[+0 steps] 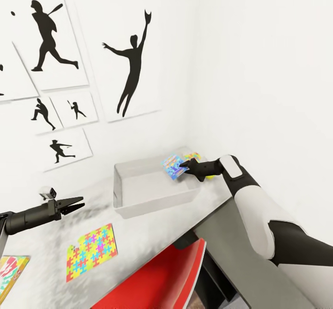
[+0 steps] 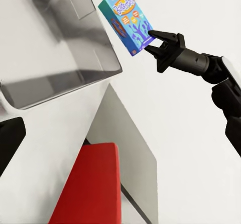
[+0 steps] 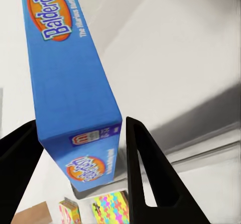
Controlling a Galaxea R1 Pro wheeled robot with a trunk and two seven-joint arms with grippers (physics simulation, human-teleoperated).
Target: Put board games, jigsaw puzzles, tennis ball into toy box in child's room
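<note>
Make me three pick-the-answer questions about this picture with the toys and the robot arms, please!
1. Where is the loose jigsaw puzzle?
A. flat on the table, near the red chair
B. inside the toy box
C. on the floor

2. What colour is the chair?
A. green
B. red
C. white

3. What is the right tool doing?
A. hanging open with nothing in it
B. gripping a board game by the toy box
C. resting on the chair

Answers:
1 A: the head view shows the puzzle lying on the table, outside the toy box.
2 B: its seat is bright red.
3 B: the blue board game sits between the tool's fingers, at the bin's rim.
</note>
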